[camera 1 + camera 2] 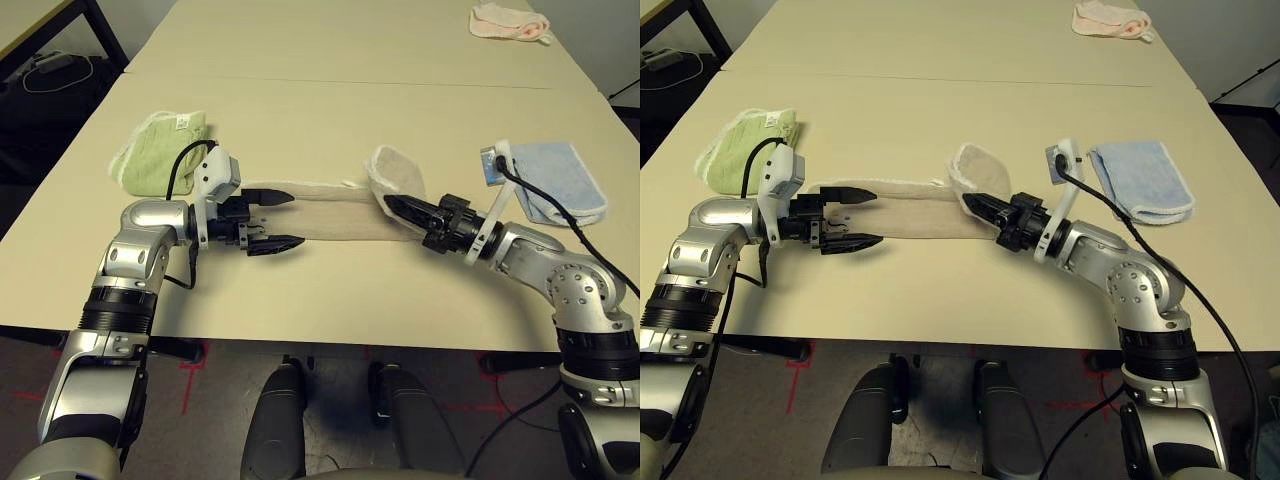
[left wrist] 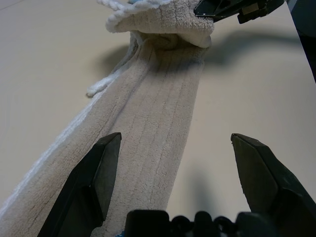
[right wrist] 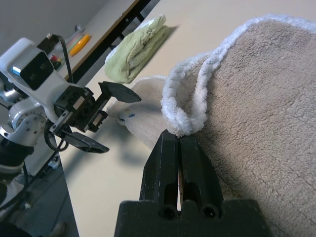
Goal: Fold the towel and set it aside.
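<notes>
The towel (image 1: 330, 215) lies stretched in a long narrow band across the middle of the table (image 1: 330, 110), running left to right between the two arms. The right gripper (image 1: 395, 206) has its fingers pinched tight together on the towel's right end, right at the white stitched edging — and that end is lifted off the tabletop, curling up and over in a loose flap (image 1: 975, 168). The rest of the strip lies flat on the table.

Over on the left, the left gripper (image 1: 278, 219) holds nothing; its fingers are spread wide, one above the far edge of the band, the other off the near edge over bare table — the towel's left end sits just under and between them.

Now the room around it. The near side of the table, between the towel and the table's near edge, is bare. On the far left, close behind the left gripper, sits a folded light green towel (image 1: 160, 150). To the right, beyond the right arm, a folded light blue towel (image 1: 560, 178). Far back at the right, well apart from everything, a pink cloth (image 1: 510, 22).
</notes>
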